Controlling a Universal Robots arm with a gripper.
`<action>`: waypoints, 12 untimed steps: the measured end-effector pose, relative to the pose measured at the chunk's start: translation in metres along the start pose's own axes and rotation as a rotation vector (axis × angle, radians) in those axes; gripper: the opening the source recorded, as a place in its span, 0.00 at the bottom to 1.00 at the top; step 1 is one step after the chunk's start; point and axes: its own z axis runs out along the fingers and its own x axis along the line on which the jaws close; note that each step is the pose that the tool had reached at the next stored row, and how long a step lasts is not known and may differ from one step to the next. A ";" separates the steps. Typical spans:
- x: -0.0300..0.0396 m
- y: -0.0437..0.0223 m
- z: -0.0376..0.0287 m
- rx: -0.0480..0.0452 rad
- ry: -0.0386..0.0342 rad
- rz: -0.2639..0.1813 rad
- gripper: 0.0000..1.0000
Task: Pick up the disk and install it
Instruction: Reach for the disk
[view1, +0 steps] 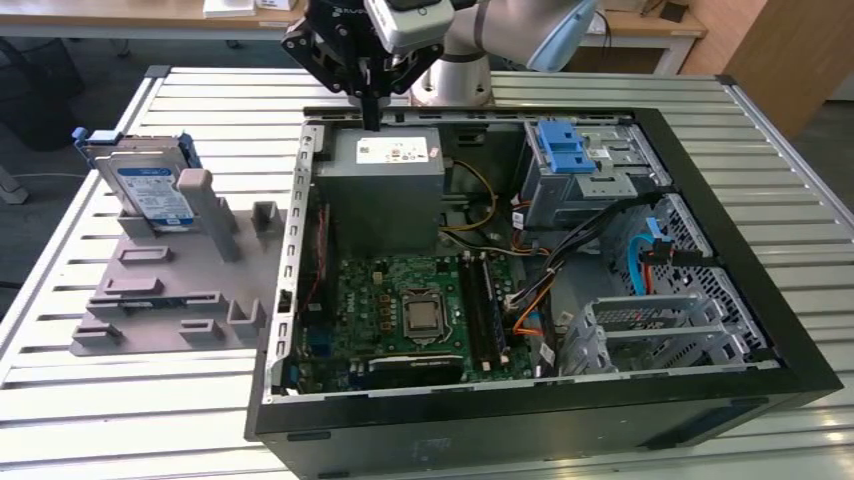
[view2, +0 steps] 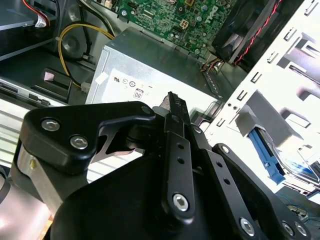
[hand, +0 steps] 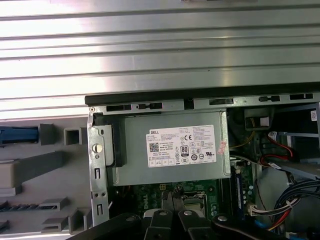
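the flat rectangular silver-grey disk (view1: 144, 190) with its blue-and-white label and blue plastic rails stands on edge in a pale grey plastic fixture plate (view1: 174, 300), label turned toward the exterior view. a grey upright post of that fixture rises just beside it, at its 3 o'clock. nothing grips the disk. the fixture lies flat on the slatted metal table (view1: 120, 420), at 9 o'clock of the open black computer case (view1: 534, 415), close against the case's side wall.

in the exterior view the black end effector (view1: 370, 122) hangs at about 2 o'clock of the disk, well apart from it. its fingers are drawn together to a narrow point with nothing between them. the tip sits over the far edge of the large grey metal box with a white sticker (view1: 387, 180), at the case's 12 o'clock rim; whether it touches cannot be told. the light grey robot arm (view1: 521, 30) reaches in from beyond the case.

both wrist views look down past the closed black fingers (hand: 175, 195) onto the same stickered box (view2: 145, 65). a green circuit board (view1: 400, 300) lies at 6 o'clock of the box. a bright blue plastic latch bracket (view1: 567, 150) sits at 3 o'clock of it, atop a grey metal drive cage.
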 end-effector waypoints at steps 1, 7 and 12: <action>0.0001 0.0000 0.0000 0.0000 0.0000 0.000 0.11; 0.0015 -0.0001 0.0000 0.0000 -0.0001 0.000 0.11; 0.0029 -0.0002 -0.0001 0.0000 -0.0001 0.000 0.11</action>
